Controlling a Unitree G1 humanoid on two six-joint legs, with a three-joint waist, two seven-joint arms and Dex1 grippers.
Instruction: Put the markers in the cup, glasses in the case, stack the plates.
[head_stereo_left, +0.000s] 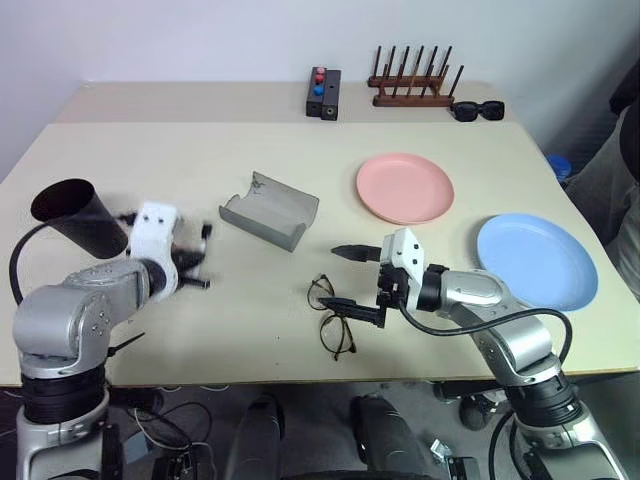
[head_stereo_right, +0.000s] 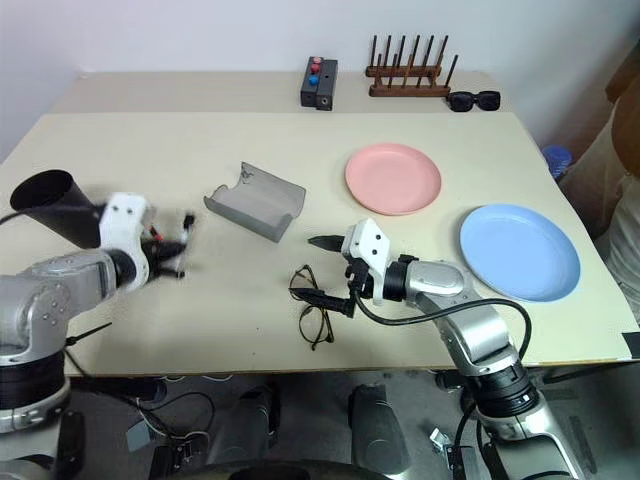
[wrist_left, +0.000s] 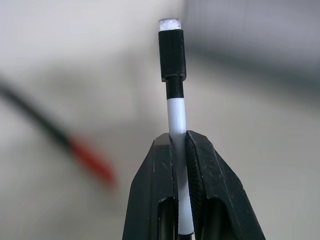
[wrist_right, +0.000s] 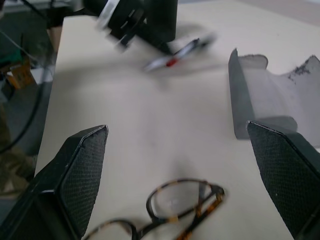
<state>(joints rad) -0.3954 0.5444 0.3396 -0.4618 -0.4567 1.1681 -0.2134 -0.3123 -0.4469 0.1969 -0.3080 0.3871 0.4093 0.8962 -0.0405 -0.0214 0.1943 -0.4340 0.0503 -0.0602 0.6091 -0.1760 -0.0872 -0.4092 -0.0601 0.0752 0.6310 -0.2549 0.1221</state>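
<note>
Gripping white marker (wrist_left: 176, 115), left fingers (wrist_left: 152, 200) (near table edge (head_stereo_left: 300, 378)).

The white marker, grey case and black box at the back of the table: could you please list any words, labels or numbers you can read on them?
None can be read.
White marker with black cap, in the left end effector: no print visible.
Grey fabric-like open case: no legible label.
Black box with red and blue knobs: too small to tell.

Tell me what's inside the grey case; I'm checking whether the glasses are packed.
The case lies open with nothing inside; the glasses sit on the table nearby.
</note>
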